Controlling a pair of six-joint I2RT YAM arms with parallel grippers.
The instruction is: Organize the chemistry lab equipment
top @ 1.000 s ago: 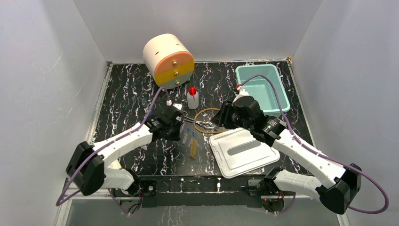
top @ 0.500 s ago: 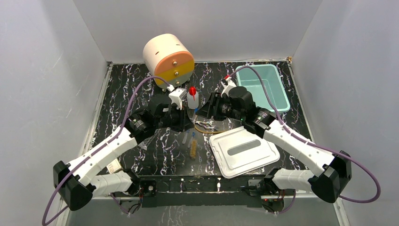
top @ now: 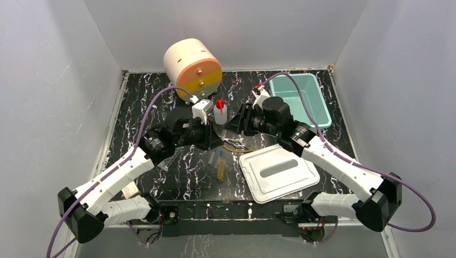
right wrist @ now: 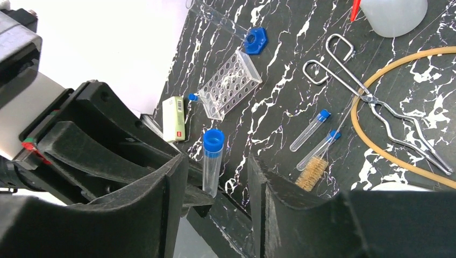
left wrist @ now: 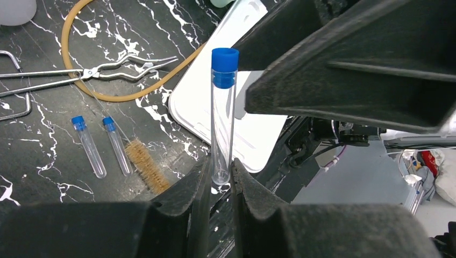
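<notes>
Pinches a small clear blue-capped test tube (left wrist: pixel 222 118) upright by its base in the left gripper (left wrist: pixel 219 173), with the right gripper (right wrist: pixel 216 161) spread either side, not touching it. Shows whole only from the right wrist the clear plastic tube rack (right wrist: pixel 228 83), tilted on the black marbled table (right wrist: pixel 279 64), with a capped tube at its corner, in or beside it unclear. Shows whole only from above the teal plastic bin (top: pixel 306 102), with the white rectangular lid (top: pixel 277 172) off beside it.

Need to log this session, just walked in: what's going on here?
The left end effector holds a blue-capped tube upright by its bottom, above the table. The right end effector faces it, open, and the tube shows between its fingers without being gripped. It looks like a handover. Two more tubes, the brush, forceps and tubing lie on the table.
</notes>
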